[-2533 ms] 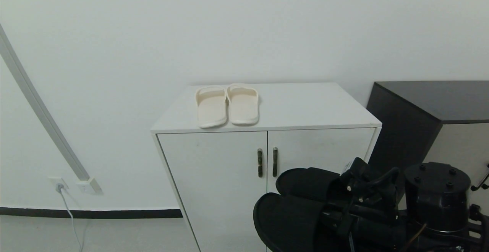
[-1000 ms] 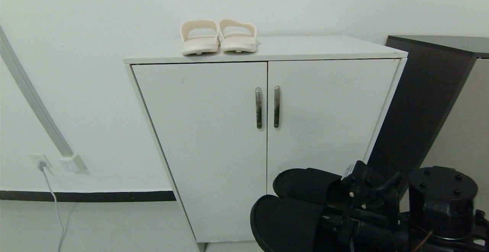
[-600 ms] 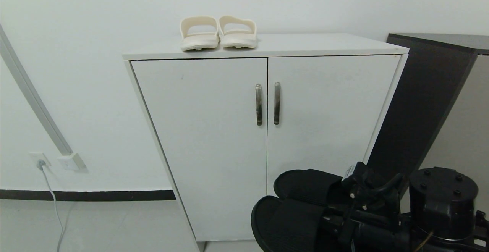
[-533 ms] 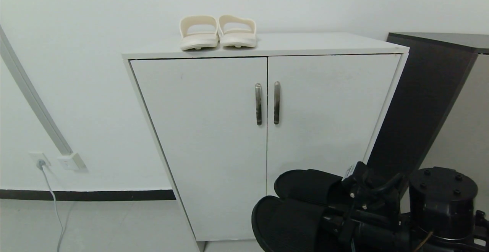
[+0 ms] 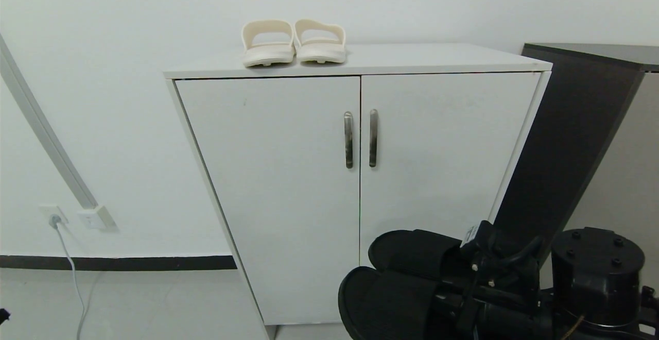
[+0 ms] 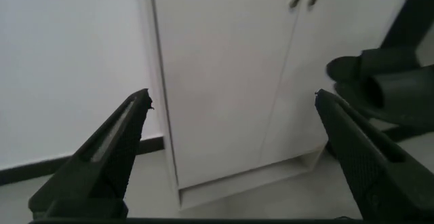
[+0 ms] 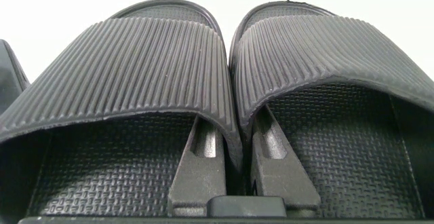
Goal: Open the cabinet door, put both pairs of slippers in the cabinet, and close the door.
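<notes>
Cabinet [image 5: 288, 175], both doors shut, stands just beyond our right claw [image 7: 234, 125], which grips the black slippers [image 5: 401, 288] pinched together by their inner walls. Cream slippers [image 5: 293, 44] sit on the cabinet's top, well above that claw. Our left claw [image 6: 234, 108] hangs spread wide.

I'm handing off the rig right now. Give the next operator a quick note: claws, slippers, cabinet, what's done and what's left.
Left claw: open, empty, low, facing the cabinet.
Right claw: shut on the black slippers, both pinched together, low before the cabinet.
Cream slippers: side by side on the cabinet top.
The cabinet is shut.
Done: black pair in hand.
Left: open a door, stow both pairs, close it.
</notes>
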Motion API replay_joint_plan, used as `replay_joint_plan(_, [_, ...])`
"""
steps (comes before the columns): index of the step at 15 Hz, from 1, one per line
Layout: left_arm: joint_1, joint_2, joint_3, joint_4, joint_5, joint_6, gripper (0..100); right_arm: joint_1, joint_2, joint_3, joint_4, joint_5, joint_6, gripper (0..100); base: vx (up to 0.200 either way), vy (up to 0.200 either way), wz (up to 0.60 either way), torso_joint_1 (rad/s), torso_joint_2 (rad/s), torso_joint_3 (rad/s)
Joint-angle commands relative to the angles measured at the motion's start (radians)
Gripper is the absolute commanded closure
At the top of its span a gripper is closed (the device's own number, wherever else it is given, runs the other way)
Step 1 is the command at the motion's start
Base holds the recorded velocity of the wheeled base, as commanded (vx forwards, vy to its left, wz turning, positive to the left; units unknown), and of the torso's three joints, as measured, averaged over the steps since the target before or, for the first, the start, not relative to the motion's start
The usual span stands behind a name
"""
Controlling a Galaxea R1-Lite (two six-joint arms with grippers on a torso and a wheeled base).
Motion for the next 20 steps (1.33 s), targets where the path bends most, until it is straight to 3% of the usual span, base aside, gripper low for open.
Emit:
replay_joint_plan(1, [-0.001, 0.232, -0.054, -0.122, -0.093, 0.000, 0, 0.004, 0.000, 0.000, 0.000, 0.000, -0.008, 100, 0.000, 0.000, 0.00, 0.000, 0.00, 0.000])
replay_joint_plan(4, [-0.036, 0.464, -0.086, -0.375, -0.151, 0.008, 0, 0.004, -0.002, 0.008, -0.027, 0.000, -0.012, 100, 0.000, 0.000, 0.00, 0.000, 0.00, 0.000])
replay_joint_plan(6, [-0.135, 0.584, -0.157, -0.465, -0.138, 0.008, 0, 0.002, -0.003, 0.015, -0.059, -0.003, -0.011, 100, 0.000, 0.000, 0.00, 0.000, 0.00, 0.000])
replay_joint_plan(8, [-0.273, 0.664, -0.252, -0.464, -0.090, 0.007, 0, 0.002, 0.000, 0.018, -0.065, -0.003, -0.011, 100, 0.000, 0.000, 0.00, 0.000, 0.00, 0.000])
replay_joint_plan(10, [-0.363, 0.742, -0.315, -0.469, -0.081, 0.008, 0, 0.002, 0.001, 0.018, -0.065, -0.003, -0.011, 100, 0.000, 0.000, 0.00, 0.000, 0.00, 0.000])
replay_joint_plan(11, [-0.440, 0.797, -0.353, -0.472, -0.079, 0.008, 0, 0.002, 0.003, 0.021, -0.065, -0.001, -0.011, 100, 0.000, 0.000, 0.00, 0.000, 0.00, 0.000])
replay_joint_plan(12, [-0.466, 0.814, -0.366, -0.472, -0.079, 0.007, 0, 0.004, 0.003, 0.021, -0.063, -0.001, -0.011, 100, 0.000, 0.000, 0.00, 0.000, 0.00, 0.000])
replay_joint_plan(13, [-0.540, 0.887, -0.412, -0.470, -0.070, 0.008, 0, 0.004, 0.006, 0.023, -0.063, -0.001, -0.009, 100, 0.000, 0.000, 0.00, 0.000, 0.00, 0.000])
replay_joint_plan(17, [-0.664, 1.061, -0.560, -0.481, -0.068, -0.004, 0, 0.002, 0.012, 0.028, -0.063, -0.001, -0.011, 100, 0.000, 0.000, 0.00, 0.000, 0.00, 0.000])
replay_joint_plan(18, [-0.670, 1.064, -0.565, -0.482, -0.068, -0.007, 0, 0.004, 0.012, 0.028, -0.063, -0.001, -0.011, 100, 0.000, 0.000, 0.00, 0.000, 0.00, 0.000])
replay_joint_plan(19, [-0.716, 1.091, -0.622, -0.501, -0.070, -0.073, 0, 0.002, 0.012, 0.028, -0.063, -0.001, -0.009, 100, 0.000, 0.000, 0.00, 0.000, 0.00, 0.000])
replay_joint_plan(20, [-0.719, 1.116, -0.659, -0.501, -0.081, -0.093, 0, 0.002, 0.015, 0.028, -0.063, -0.001, -0.009, 100, 0.000, 0.000, 0.00, 0.000, 0.00, 0.000])
